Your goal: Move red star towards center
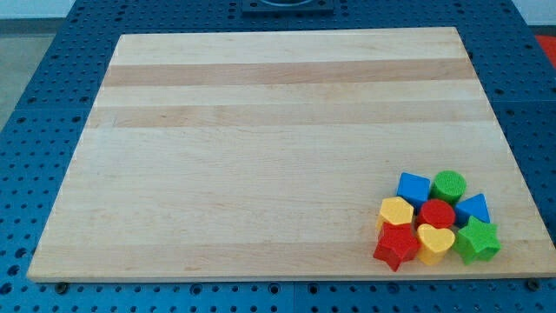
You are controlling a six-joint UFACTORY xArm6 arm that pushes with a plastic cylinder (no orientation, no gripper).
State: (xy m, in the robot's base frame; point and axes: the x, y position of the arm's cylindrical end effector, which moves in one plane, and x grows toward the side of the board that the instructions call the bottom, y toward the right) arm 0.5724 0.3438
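Red star lies at the lower left corner of a tight cluster of blocks, in the bottom right corner of the wooden board, close to the board's bottom edge. My tip does not show anywhere in the camera view, so its position relative to the blocks cannot be told. I carry jaws, out of view; whether anything is being pushed cannot be told either.

Cluster layout, outward from the red star:
- Yellow heart sits just beside the star on the view's right, touching or nearly touching it.
- Yellow hexagon-like block sits directly above the star.
- Red cylinder stands in the middle of the cluster, above the heart.
- Green star lies at the lower right corner, beside the heart.
- Blue triangle lies above the green star.
- Blue cube and green cylinder form the top row, side by side.

Around the board lies a blue perforated table.
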